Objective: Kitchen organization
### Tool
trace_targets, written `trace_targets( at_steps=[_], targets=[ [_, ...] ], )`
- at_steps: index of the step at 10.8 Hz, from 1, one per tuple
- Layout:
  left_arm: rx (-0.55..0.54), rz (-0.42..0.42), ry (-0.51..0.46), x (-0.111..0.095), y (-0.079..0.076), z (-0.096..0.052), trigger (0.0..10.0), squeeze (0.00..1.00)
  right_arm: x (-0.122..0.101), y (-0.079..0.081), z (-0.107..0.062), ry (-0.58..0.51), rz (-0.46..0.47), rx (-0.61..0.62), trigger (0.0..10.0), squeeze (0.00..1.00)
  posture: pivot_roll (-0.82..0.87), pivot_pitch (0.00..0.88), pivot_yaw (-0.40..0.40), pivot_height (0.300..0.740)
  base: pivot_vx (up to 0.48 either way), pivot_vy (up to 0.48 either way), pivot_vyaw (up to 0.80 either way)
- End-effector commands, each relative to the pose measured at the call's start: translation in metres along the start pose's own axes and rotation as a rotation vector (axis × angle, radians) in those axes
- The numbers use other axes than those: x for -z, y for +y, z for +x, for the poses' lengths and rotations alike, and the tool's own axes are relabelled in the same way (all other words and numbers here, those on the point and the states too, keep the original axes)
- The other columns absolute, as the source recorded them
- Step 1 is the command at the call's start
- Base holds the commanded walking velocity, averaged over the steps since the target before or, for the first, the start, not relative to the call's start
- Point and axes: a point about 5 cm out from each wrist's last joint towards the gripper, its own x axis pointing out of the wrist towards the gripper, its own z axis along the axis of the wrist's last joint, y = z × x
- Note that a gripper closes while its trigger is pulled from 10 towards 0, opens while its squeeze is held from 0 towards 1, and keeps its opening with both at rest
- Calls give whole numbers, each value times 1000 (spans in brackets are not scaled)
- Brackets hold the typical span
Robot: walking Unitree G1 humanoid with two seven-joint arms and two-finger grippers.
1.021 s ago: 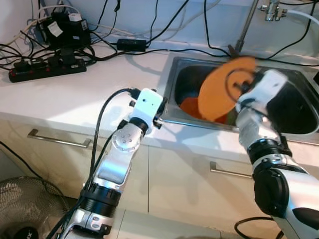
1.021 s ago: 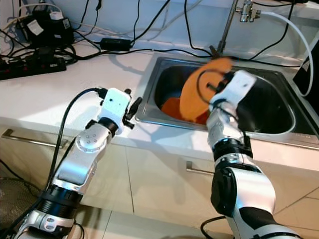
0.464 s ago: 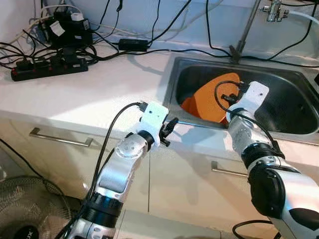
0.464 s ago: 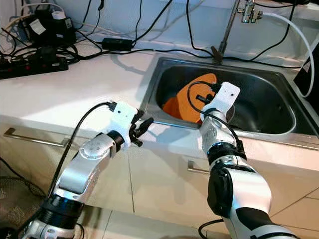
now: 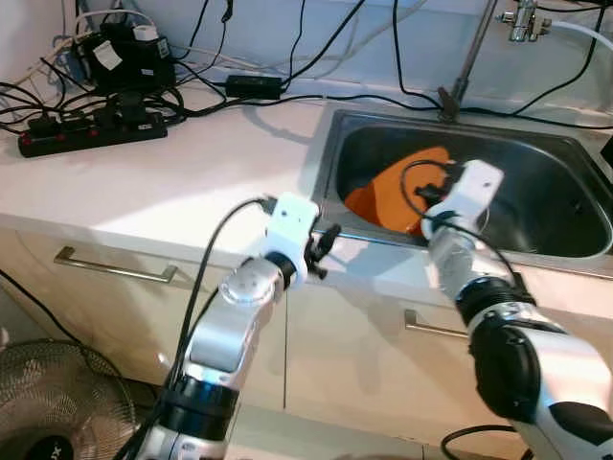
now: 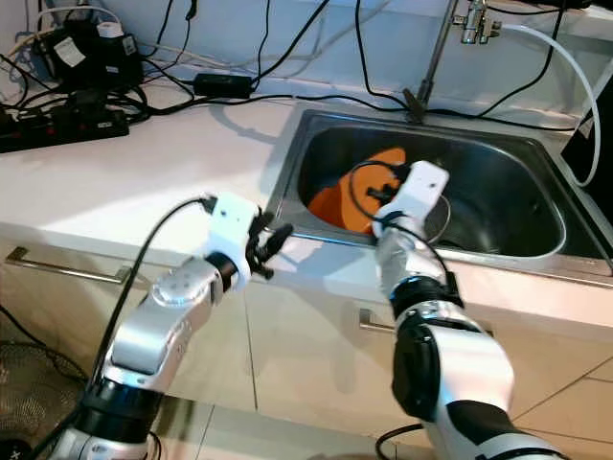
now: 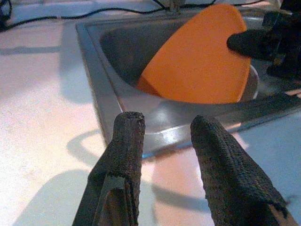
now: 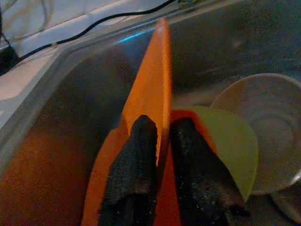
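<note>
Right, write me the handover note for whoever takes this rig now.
Right pincer: shut on the rim of the orange plate, held tilted inside the sink.
Left pincer: open, holding nothing, over the counter at the sink's front left corner.
In the sink: a second orange plate, a green plate and a pale bowl under or beside the held one.
Done: plate gripped.
Left: let it go in the sink, then handle the other dishes.

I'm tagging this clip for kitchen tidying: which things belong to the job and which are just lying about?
Job:
- orange plate, pinched on edge by the right gripper
- green plate
- bowl
- sink
- left gripper, open over the counter

Lying about:
- power strip
- cables
- faucet
- fan
</note>
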Motion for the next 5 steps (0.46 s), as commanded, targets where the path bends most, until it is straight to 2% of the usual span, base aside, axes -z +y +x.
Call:
trace_targets(
  at_steps=[1,3,4,5],
  targets=[
    [1,5,0,-2,-1,1,10000,0,0,3,0,14,-30,-19,10000,0,268,0,-56,740,0,0,0],
    [-3,-1,-1,-2,-2,0,10000,0,-1,4,1,9,-42,-24,10000,0,265,0,-57,740,0,0,0],
    [-4,-3,1,-2,-2,0,10000,0,-2,4,1,7,-45,-26,10000,110,266,0,-59,740,0,0,0],
    [-6,-7,5,-2,-1,0,10000,0,-5,4,1,-6,-60,-30,10000,1000,263,0,-58,740,0,0,0]
  ],
)
